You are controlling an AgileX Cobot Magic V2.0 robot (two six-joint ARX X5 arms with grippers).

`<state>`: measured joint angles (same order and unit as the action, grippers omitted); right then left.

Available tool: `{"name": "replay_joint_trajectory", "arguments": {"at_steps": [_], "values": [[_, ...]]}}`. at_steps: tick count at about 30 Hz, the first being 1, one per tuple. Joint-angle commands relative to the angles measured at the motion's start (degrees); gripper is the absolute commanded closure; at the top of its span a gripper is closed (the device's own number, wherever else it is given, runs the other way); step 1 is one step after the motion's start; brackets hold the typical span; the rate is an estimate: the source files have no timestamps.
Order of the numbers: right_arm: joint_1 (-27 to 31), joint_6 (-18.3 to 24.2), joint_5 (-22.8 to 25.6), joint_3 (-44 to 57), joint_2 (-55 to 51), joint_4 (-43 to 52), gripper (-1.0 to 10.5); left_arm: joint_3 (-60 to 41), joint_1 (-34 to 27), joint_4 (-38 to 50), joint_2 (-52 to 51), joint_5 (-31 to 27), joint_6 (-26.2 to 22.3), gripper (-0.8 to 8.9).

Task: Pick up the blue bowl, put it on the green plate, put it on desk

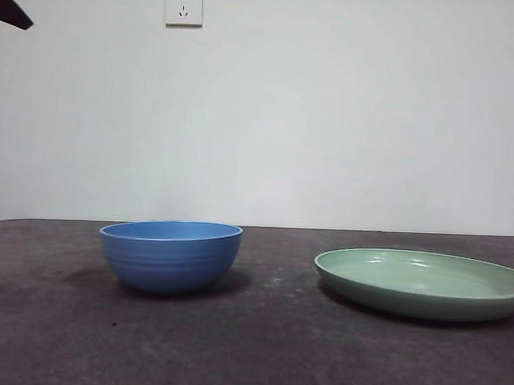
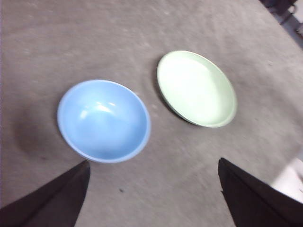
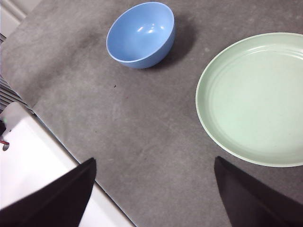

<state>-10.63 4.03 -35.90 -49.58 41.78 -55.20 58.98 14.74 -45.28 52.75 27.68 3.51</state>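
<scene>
The blue bowl [image 1: 170, 254] [image 2: 103, 120] [image 3: 141, 34] stands upright and empty on the desk [image 1: 252, 344], left of centre in the front view. To its right, apart from it, lies the green plate [image 1: 423, 284] [image 2: 196, 88] [image 3: 255, 98], also empty. My left gripper [image 2: 154, 189] hangs high above the desk with its jaws spread wide, open, the bowl lying just beyond one jaw. My right gripper [image 3: 154, 189] is open too, high over the desk's edge near the plate. Neither touches anything. In the front view only a black tip [image 1: 10, 11] shows at the top left corner.
A white wall with a socket [image 1: 184, 6] rises behind the desk. The right wrist view shows the desk's edge with a white surface [image 3: 33, 156] below it. Bare desk lies between the bowl and the plate and in front of them.
</scene>
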Motion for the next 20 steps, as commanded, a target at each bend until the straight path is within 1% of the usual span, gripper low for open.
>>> {"name": "replay_joint_trajectory", "arguments": {"at_steps": [1,5,11,20], "values": [[-0.2,-0.6,-0.1,-1.2,0.4,0.3,5.5,3.6,0.6,0.2,4.7,-2.3,0.4,3.78],[-0.2,-0.6,-0.1,-1.2,0.4,0.3,5.5,7.5,1.9,0.1,11.6,-4.0,0.4,3.81],[-0.2,-0.6,-0.1,-1.2,0.4,0.3,5.5,12.0,3.7,0.3,22.2,-12.6,0.1,3.81],[-0.2,-0.6,-0.1,-1.2,0.4,0.8,5.5,12.8,4.1,5.5,36.0,-17.1,0.0,3.85]]}}
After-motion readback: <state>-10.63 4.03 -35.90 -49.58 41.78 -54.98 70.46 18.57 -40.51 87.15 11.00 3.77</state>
